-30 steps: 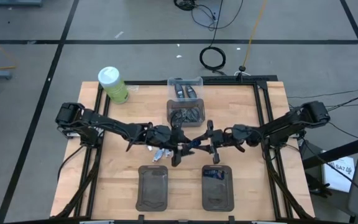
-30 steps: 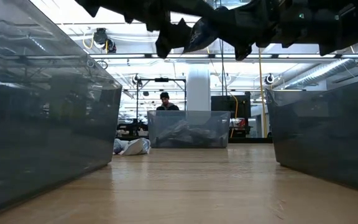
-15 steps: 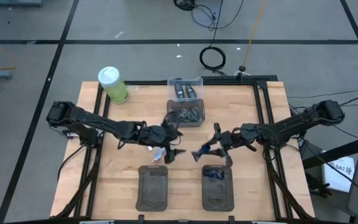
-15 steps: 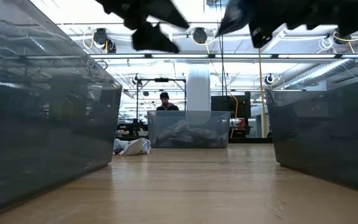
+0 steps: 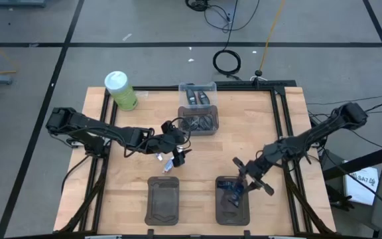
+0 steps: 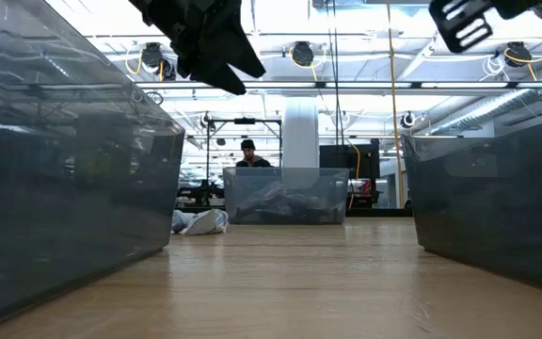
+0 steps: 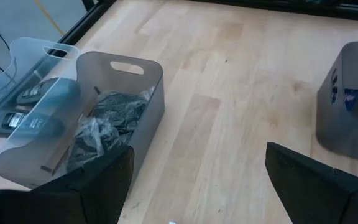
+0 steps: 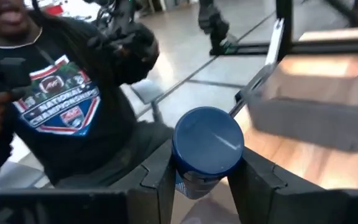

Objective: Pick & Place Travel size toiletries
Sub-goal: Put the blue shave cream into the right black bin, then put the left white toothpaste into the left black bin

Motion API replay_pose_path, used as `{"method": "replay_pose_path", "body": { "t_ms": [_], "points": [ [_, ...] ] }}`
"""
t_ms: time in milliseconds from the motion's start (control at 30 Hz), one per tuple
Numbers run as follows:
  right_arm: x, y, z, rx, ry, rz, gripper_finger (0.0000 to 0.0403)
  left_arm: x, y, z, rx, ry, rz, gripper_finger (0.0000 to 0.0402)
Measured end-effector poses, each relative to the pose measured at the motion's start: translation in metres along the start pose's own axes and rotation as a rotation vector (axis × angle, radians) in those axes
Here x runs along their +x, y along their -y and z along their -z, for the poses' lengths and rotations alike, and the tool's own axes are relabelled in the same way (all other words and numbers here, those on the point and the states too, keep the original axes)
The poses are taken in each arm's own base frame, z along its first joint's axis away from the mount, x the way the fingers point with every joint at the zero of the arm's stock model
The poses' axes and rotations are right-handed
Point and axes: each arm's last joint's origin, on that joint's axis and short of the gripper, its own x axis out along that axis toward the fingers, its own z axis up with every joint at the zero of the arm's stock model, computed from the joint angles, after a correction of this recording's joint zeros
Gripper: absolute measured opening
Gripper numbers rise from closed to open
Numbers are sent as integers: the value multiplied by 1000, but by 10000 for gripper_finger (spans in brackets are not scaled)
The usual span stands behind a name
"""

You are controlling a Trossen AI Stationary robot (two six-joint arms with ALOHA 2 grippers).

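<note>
My right gripper (image 5: pixel 249 178) hovers over the right grey tray (image 5: pixel 233 211), shut on a dark blue mini tube (image 8: pixel 207 149). Another blue item (image 5: pixel 228 188) seems to lie at that tray's far end. My left gripper (image 5: pixel 178 150) is open and empty, raised over the table's middle, between the grey bin (image 5: pixel 199 120) and a few white-and-pale-blue mini tubes (image 5: pixel 168 163) lying on the wood. In the low view both grippers hang at the top, left (image 6: pixel 205 38) and right (image 6: pixel 478 19), and the pale tubes (image 6: pixel 200 221) show far off. My right gripper pinches the dark blue mini tube between its two fingers (image 8: pixel 160 177), one on each side of the tube's body just below its round end (image 8: pixel 207 144). That end sticks out past the fingers toward the wrist camera. The tube is lifted clear above the right tray.
The left grey tray (image 5: pixel 164 199) sits near the table's near edge. A clear bin (image 5: pixel 197 93) with dark items stands behind the grey bin of wrapped things (image 7: pixel 98 124). A big green bottle (image 5: pixel 121 90) stands at the far left. A person (image 8: pixel 67 106) is beyond the table.
The two grippers were together over the table's middle at the dark blue tube. My right gripper has since carried the tube toward the near right, over the right tray, turning as it went. My left gripper has drawn back toward the left without the tube.
</note>
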Motion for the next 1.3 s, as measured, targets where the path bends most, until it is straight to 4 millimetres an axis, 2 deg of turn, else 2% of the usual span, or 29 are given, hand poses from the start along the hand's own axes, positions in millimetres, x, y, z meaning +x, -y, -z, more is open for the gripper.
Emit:
{"method": "replay_pose_path", "body": {
  "t_ms": [367,933,1300],
  "points": [
    [5,-8,36,64,-63,69,115,2,-5,-1,-40,-1,-14,356],
    [4,-8,37,81,-41,59,181,3,-5,-1,-40,-2,-12,356],
    [-4,-2,26,69,33,87,180,3,-5,1,-34,-20,-7,356]
  ]
}}
